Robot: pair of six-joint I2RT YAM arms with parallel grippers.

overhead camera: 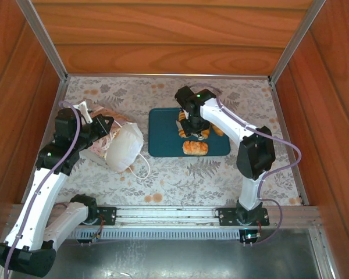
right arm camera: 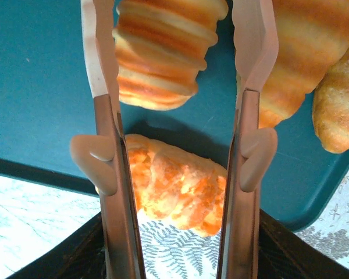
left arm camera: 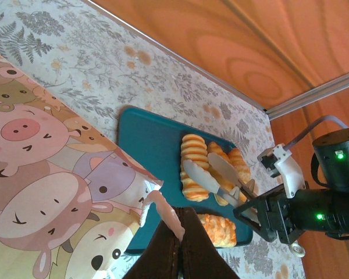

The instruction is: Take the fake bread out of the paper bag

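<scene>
Bread [overhead camera: 195, 149] on tray [overhead camera: 163, 132] (right gripper [overhead camera: 192, 131] above)

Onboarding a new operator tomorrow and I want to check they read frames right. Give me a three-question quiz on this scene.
1. True or false: the right gripper is clamped on the ridged roll.
2. What is the left gripper pinching? A) nothing B) the paper bag C) a spoon
3. Fill in: the oval loaf lies on a ___ tray.
Key: 1 false, the tongs it holds stand open either side of the roll. 2 B. 3 teal.
</scene>
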